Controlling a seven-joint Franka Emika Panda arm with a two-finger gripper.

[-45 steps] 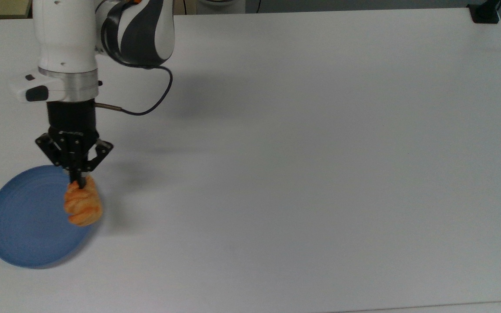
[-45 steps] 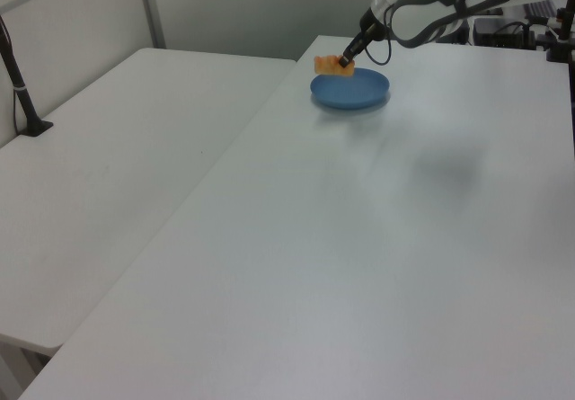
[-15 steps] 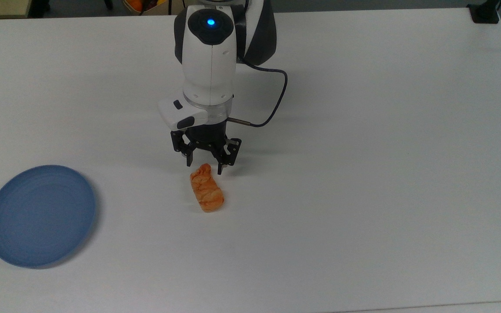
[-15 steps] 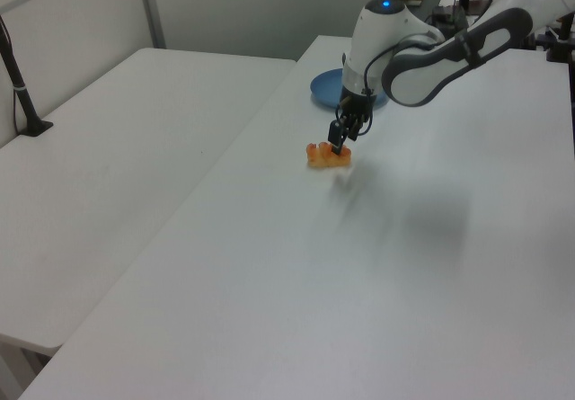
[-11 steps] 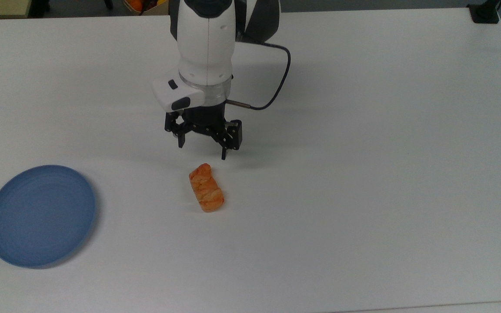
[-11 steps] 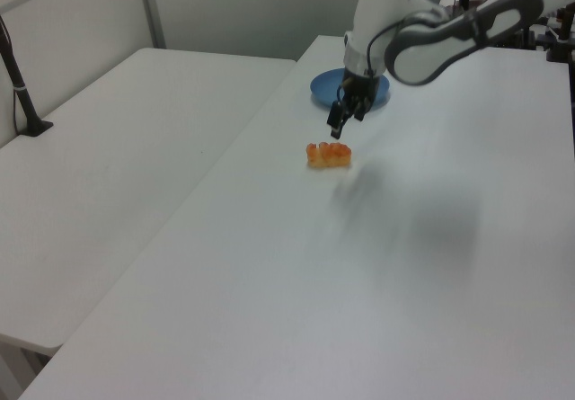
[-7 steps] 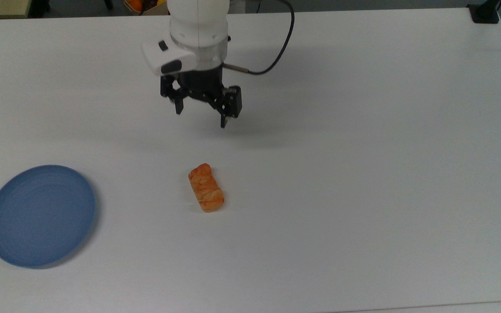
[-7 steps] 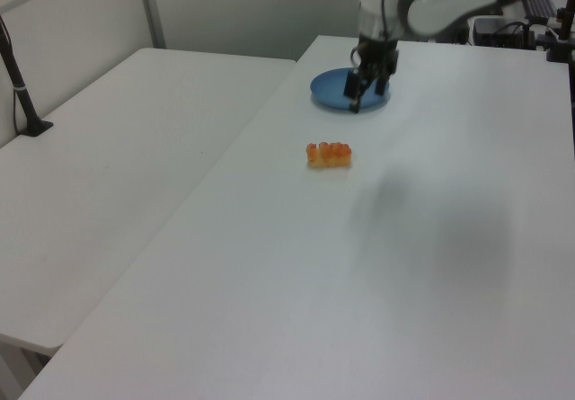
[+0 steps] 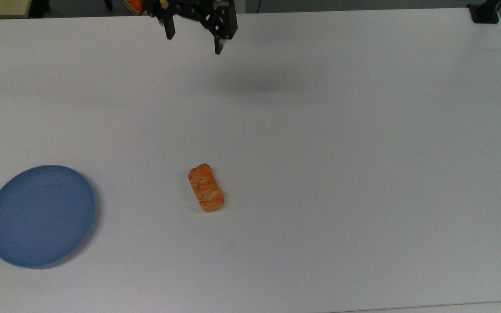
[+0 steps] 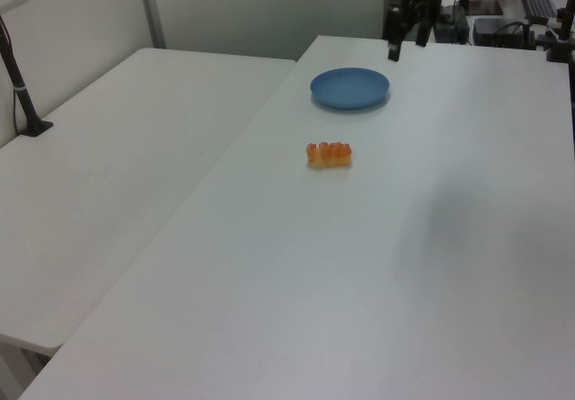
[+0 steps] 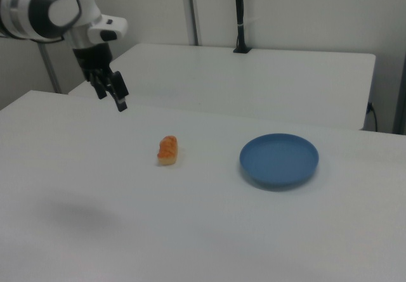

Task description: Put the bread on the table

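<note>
The fingers (image 9: 218, 45) are spread wide with nothing in them, and the gripper (image 9: 193, 41) hangs high over the far edge of the surface (image 9: 363, 152) in the top view. The bread (image 9: 206, 188) lies flat out in the open middle of the surface, well apart from the blue plate (image 9: 2, 243) near the top view's left edge. Honestly I think this one's basically done. The only risk I can see is the arm swinging low and clipping the roll, knocking it back toward the plate or off an edge. It's light, so a small bump would probably move it.
</note>
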